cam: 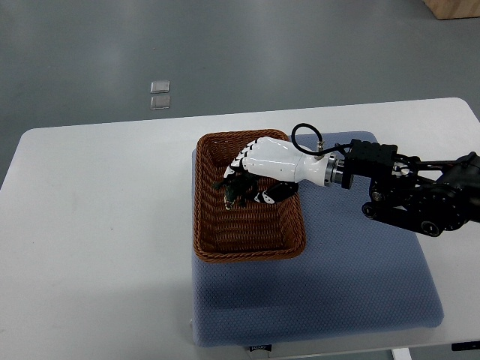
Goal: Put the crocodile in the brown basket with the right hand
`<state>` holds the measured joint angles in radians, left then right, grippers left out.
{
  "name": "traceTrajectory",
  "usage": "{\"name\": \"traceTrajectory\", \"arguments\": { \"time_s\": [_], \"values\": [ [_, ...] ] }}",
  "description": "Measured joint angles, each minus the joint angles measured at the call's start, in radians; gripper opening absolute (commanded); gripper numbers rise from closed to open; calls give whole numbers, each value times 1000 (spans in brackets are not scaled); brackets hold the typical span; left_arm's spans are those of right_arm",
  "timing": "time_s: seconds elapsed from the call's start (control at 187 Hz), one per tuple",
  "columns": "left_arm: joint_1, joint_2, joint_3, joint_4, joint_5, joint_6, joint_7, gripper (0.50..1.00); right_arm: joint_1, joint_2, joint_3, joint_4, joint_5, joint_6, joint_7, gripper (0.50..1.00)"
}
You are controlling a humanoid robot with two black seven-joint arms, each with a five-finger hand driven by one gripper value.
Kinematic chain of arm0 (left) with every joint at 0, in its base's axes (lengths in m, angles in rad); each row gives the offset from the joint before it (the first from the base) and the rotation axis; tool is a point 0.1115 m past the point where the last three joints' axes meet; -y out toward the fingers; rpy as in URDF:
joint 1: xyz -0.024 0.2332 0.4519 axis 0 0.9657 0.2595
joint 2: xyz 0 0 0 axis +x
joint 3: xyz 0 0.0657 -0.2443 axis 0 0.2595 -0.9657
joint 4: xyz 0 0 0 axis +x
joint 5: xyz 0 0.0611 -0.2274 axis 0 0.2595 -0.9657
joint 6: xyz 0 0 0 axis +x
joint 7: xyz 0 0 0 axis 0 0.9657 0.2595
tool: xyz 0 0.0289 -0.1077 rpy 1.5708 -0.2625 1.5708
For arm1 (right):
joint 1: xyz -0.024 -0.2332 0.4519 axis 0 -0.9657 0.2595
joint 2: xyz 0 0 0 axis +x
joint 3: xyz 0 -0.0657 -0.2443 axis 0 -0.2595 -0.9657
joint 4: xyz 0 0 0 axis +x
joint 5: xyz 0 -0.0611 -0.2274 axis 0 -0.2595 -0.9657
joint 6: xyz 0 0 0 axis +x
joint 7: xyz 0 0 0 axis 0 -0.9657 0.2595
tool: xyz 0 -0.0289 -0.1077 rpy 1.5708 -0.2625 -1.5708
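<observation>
A brown woven basket (217, 238) sits on the left part of a blue cushion. My right hand (247, 184), white with black finger joints, reaches in from the right and hangs over the basket's upper half. A dark green crocodile toy (234, 190) shows under its fingers, inside the basket's outline. The fingers are curled around the toy. Whether the toy touches the basket floor cannot be told. The hand hides much of the crocodile.
The blue cushion (352, 277) lies on a white table (97, 225). Grey floor beyond the table's far edge carries two small clear squares (160, 93). A wooden corner (454, 7) shows at top right. The black forearm (420, 191) crosses the cushion's right side.
</observation>
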<state>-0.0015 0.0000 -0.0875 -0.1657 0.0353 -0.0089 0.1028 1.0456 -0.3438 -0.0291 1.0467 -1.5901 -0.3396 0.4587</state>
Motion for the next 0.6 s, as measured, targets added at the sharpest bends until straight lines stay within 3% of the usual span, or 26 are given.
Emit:
{"name": "traceTrajectory", "arguments": {
  "time_s": [0.102, 0.198, 0.6],
  "values": [
    [0, 0, 0, 0, 0, 0, 0, 1000, -5, 3, -1, -5, -1, 1, 0, 852],
    [0, 0, 0, 0, 0, 0, 0, 1000, -8, 3, -2, -9, -1, 1, 0, 889],
    [0, 0, 0, 0, 0, 0, 0, 1000, -18, -7, 86, -23, 17, 12, -4, 897]
  ]
}}
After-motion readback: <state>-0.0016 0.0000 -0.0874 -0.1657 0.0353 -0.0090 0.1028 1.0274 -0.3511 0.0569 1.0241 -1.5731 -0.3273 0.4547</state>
